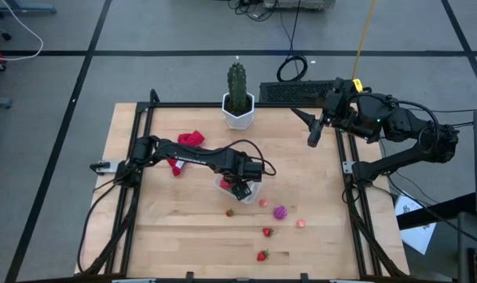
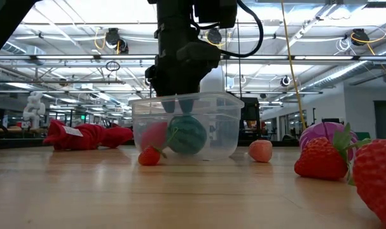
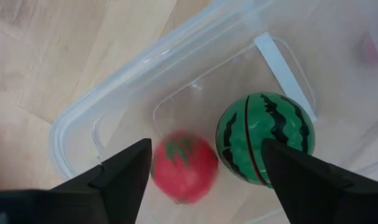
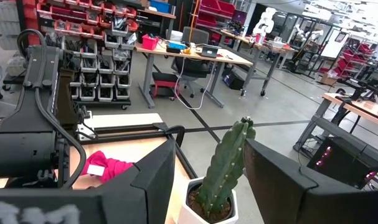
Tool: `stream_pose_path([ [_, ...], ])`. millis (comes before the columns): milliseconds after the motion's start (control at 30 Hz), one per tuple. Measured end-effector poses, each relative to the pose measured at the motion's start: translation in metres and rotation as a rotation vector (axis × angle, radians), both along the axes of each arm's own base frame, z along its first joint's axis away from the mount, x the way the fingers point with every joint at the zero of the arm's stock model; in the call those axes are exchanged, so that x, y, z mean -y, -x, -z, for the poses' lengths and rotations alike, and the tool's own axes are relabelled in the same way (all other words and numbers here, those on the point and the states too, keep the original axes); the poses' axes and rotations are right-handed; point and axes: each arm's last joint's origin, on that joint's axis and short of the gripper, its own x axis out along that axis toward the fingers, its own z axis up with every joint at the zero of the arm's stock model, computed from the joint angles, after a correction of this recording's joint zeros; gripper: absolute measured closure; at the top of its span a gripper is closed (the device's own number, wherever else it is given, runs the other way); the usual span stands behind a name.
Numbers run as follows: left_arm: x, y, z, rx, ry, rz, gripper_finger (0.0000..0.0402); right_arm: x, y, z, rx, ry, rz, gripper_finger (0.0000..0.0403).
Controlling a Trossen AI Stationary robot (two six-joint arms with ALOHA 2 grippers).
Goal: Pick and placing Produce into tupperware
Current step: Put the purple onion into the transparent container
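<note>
The clear tupperware tub (image 1: 220, 183) (image 2: 224, 127) (image 3: 114, 87) sits on the table's middle. Inside it lie the green striped ball (image 3: 266, 137) (image 2: 186, 135) and the red oval (image 3: 184, 165) (image 2: 154, 135), side by side on its bottom. My left gripper (image 1: 240, 189) (image 3: 207, 155) (image 2: 180, 105) hangs open just over the tub, its fingers pointing down over the two toys and touching neither. My right gripper (image 1: 313, 130) (image 4: 210, 186) is open and waits in the air by the table's far right corner.
Loose on the table near the tub are a purple ball (image 1: 280, 211), strawberries (image 1: 267, 231) (image 1: 262, 255) (image 1: 230, 212) and pink bits (image 1: 263, 202) (image 1: 301, 223). A red cloth (image 1: 189, 141) lies far left of the tub. A cactus in a white pot (image 1: 237, 98) stands at the far edge.
</note>
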Motion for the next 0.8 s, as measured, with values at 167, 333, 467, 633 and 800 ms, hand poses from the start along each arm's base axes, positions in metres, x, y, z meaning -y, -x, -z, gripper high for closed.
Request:
stream_pose_path([
  [167,0.000,0.000,0.000,0.001,-0.003,0.000,0.0088,0.000,0.000,0.000,0.000,0.000,0.000,0.0220],
  [333,-0.001,0.001,-0.011,0.040,-0.044,-0.006,0.0093,0.000,0.000,0.000,0.000,0.000,0.000,0.0220],
  [467,-0.002,0.011,-0.038,0.103,-0.021,-0.016,0.0091,0.000,0.000,0.000,0.000,0.000,0.000,0.0220],
  [633,0.005,0.034,-0.086,0.222,0.017,-0.033,0.0091,0.000,0.000,0.000,-0.001,0.001,0.000,0.0220],
  [800,0.034,0.070,-0.125,0.265,0.043,-0.036,0.0088,0.000,0.000,0.000,-0.001,0.000,0.000,0.0220],
])
